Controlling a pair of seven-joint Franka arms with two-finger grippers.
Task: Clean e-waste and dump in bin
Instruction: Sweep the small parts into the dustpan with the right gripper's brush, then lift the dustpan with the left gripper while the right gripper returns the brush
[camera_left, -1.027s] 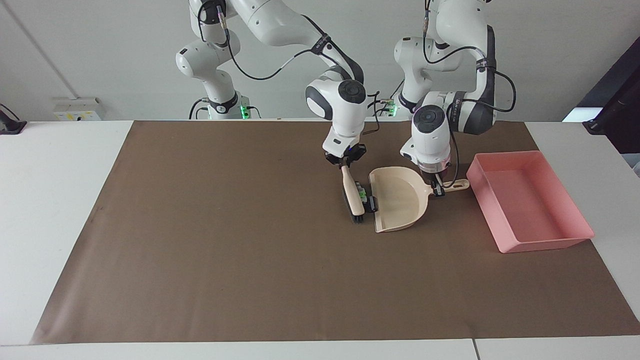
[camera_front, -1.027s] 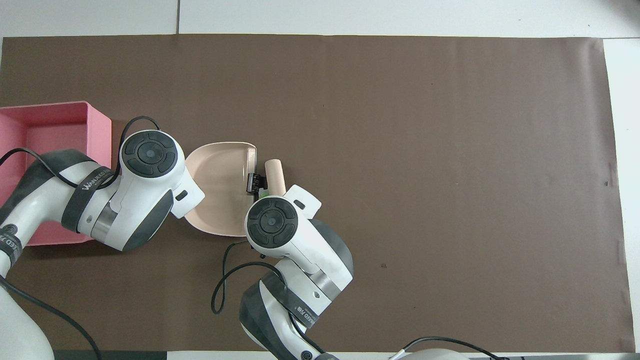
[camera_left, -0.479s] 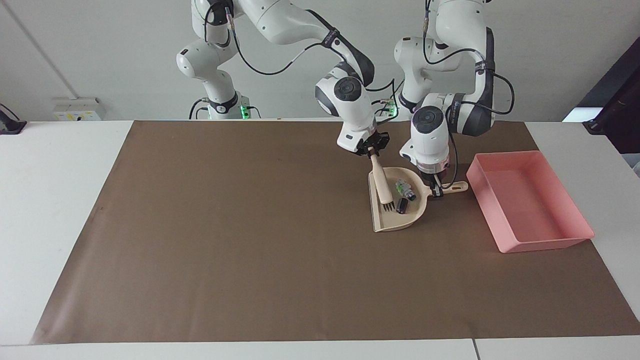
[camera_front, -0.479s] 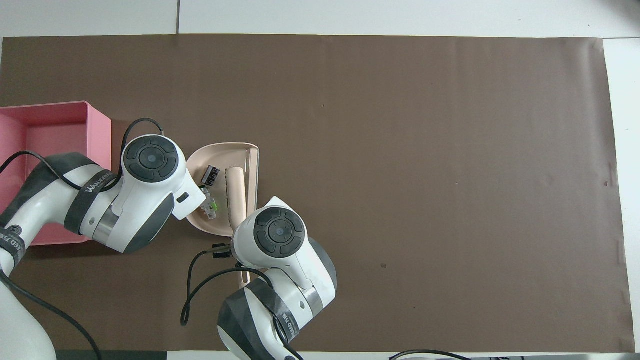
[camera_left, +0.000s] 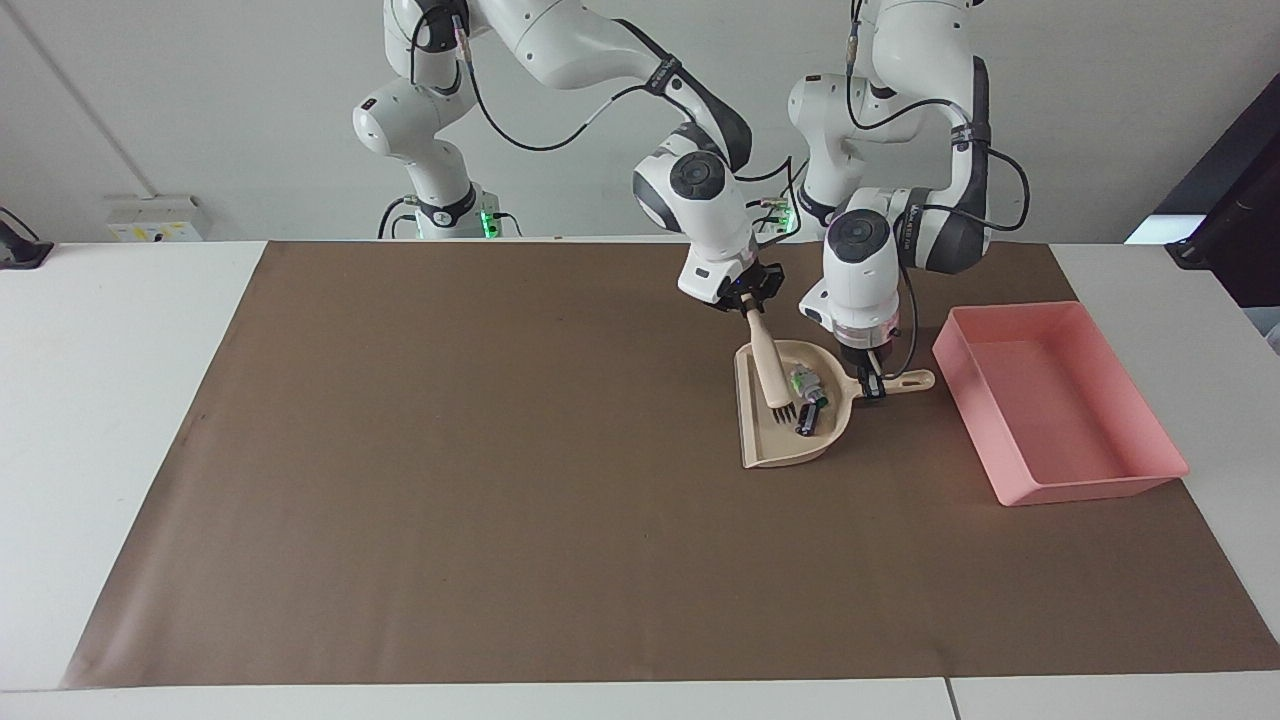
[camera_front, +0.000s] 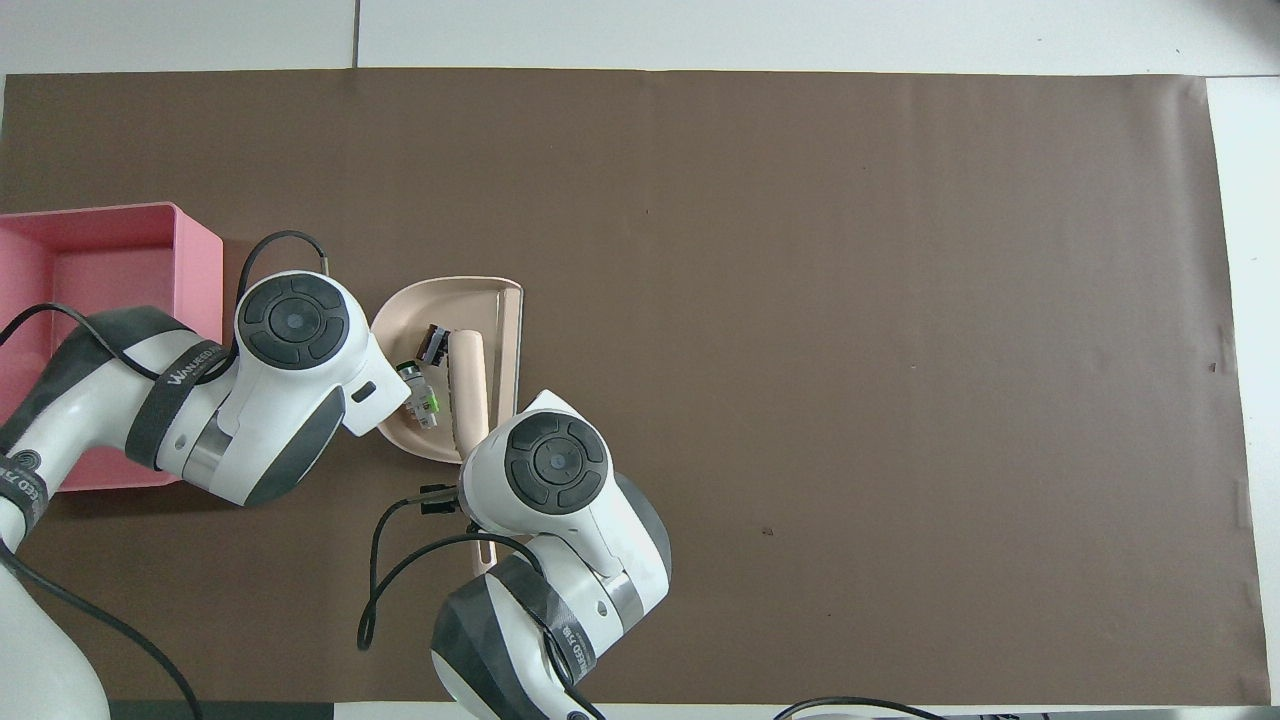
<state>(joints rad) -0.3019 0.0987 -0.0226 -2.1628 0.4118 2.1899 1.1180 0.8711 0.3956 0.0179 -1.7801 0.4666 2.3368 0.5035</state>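
Both bits of e-waste lie inside the beige dustpan (camera_left: 775, 447) (camera_front: 420, 312): the white-grey one with a green patch (camera_left: 803, 380) (camera_front: 421, 394) near the handle, and the small black block (camera_left: 808, 416) (camera_front: 433, 345) beside it. My right gripper (camera_left: 749, 308) is shut on the handle of a small beige brush (camera_left: 768, 362) (camera_front: 468, 375). The brush slants down into the pan, its bristles next to the bits. My left gripper (camera_left: 872, 383) is shut on the dustpan's handle (camera_left: 908, 379). From overhead, both grippers are hidden under their wrists.
The pink bin (camera_left: 1092, 489) (camera_front: 120, 209) sits on the brown mat (camera_left: 500, 500) toward the left arm's end of the table, a short gap from the dustpan's handle. It holds nothing that shows. White table borders the mat.
The brush swept both bits off the mat into the dustpan, and my right gripper followed it toward the pan. The dustpan shifted slightly in my left gripper.
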